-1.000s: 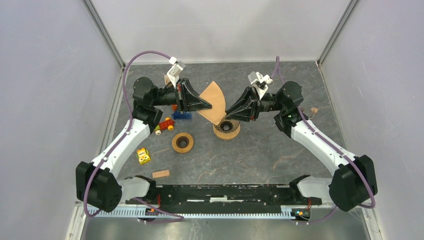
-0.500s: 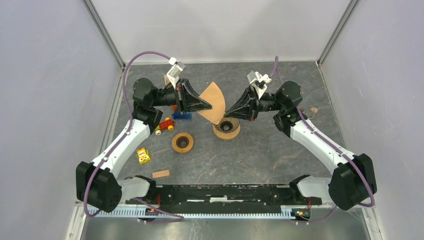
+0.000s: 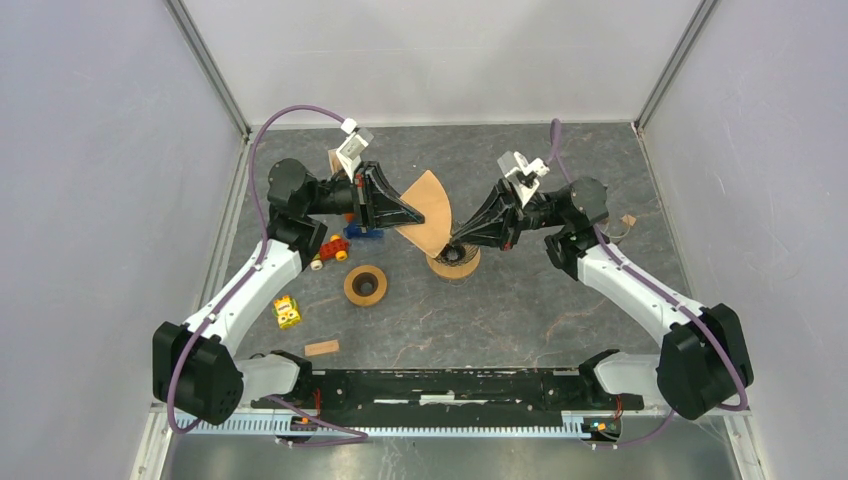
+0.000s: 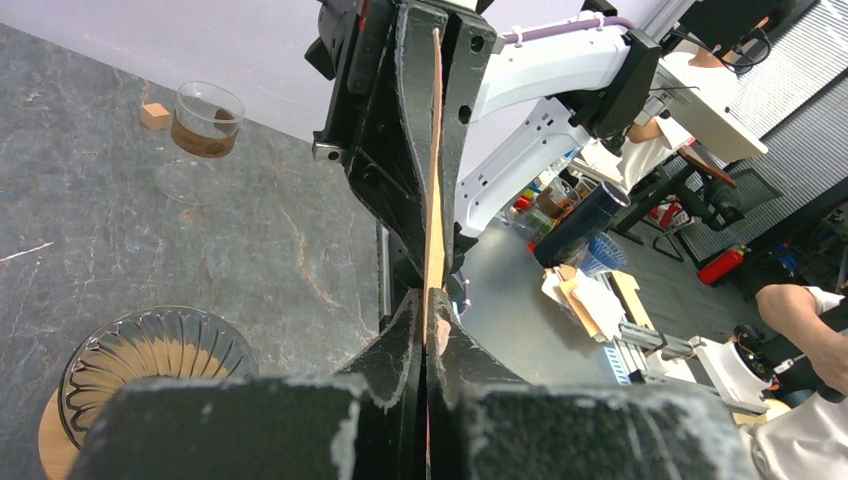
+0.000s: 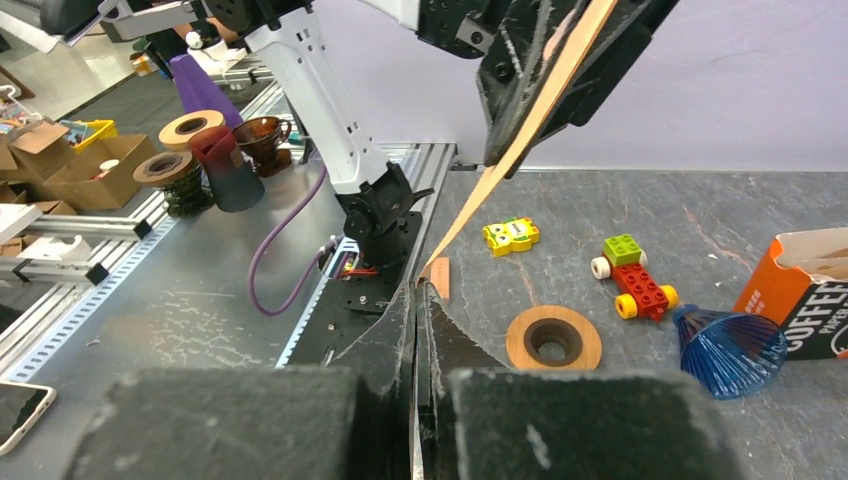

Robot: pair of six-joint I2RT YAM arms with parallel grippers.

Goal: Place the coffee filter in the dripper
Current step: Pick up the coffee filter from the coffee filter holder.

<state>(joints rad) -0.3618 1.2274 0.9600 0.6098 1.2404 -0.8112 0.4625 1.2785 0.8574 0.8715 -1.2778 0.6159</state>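
My right gripper (image 3: 453,243) has swung in and closed on the lower corner of the filter (image 3: 428,205), centre frame, just above the dripper (image 3: 452,265). My left gripper (image 3: 410,212) stays clamped on it. With 2 grips, I can probably spread it open.

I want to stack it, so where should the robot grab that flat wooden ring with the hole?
Probably from straight above: the wooden ring lies flat on the table, so pinch its rim, one finger in the hole, one outside.
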